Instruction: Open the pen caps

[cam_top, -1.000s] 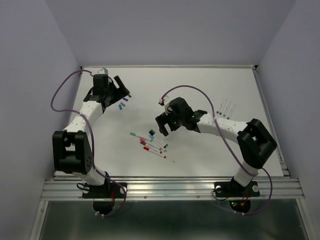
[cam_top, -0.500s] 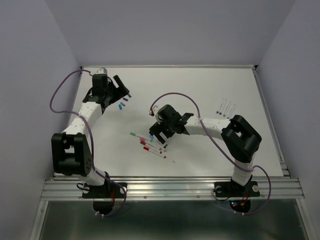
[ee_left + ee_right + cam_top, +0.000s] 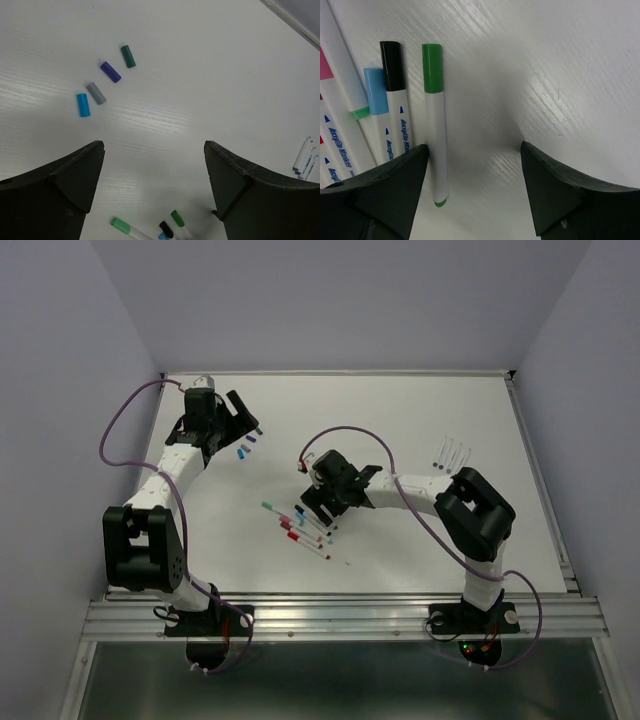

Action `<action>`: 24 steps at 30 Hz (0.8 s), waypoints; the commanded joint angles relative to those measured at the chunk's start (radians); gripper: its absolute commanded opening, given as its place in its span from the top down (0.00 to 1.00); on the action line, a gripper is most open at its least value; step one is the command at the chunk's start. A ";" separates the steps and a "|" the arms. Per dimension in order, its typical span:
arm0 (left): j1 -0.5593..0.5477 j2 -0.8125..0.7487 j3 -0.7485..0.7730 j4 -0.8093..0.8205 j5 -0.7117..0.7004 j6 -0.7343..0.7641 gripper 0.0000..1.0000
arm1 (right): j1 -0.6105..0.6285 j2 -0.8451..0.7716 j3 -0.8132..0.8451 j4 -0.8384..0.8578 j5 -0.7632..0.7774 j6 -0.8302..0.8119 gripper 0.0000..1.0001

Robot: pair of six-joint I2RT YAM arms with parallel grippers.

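Several capped pens (image 3: 296, 527) lie in a bunch at mid-table. My right gripper (image 3: 318, 512) is low over their right end, open and empty. In the right wrist view the gripper (image 3: 472, 150) stands open, and a white pen (image 3: 434, 135) with a green cap (image 3: 432, 67) lies just inside its left finger (image 3: 385, 190). Black-capped (image 3: 390, 59) and light blue-capped (image 3: 375, 90) pens lie to its left. My left gripper (image 3: 243, 420) is open and empty at the back left. Its wrist view (image 3: 155, 150) shows loose caps beyond it: green (image 3: 128, 56), purple (image 3: 110, 72), grey (image 3: 96, 93) and blue (image 3: 83, 105).
Several uncapped white pens (image 3: 452, 456) lie in a row at the right of the table, and they also show in the left wrist view (image 3: 305, 157). The table's back edge (image 3: 340, 373) meets the wall. Bare tabletop lies between the loose caps and the pen bunch.
My right gripper has moved down onto the right end of the pen bunch. The left arm has hardly moved.
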 commanded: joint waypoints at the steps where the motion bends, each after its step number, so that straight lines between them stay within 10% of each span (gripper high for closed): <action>1: -0.008 -0.054 -0.008 0.025 -0.006 0.002 0.07 | 0.005 0.027 0.037 -0.009 0.022 -0.002 0.35; 14: -0.008 -0.049 0.001 0.022 0.014 0.010 0.07 | 0.005 0.049 0.069 -0.006 -0.023 0.009 0.96; 24: -0.032 -0.070 -0.032 0.122 0.242 0.001 0.08 | -0.084 -0.109 0.060 0.133 -0.008 0.112 0.99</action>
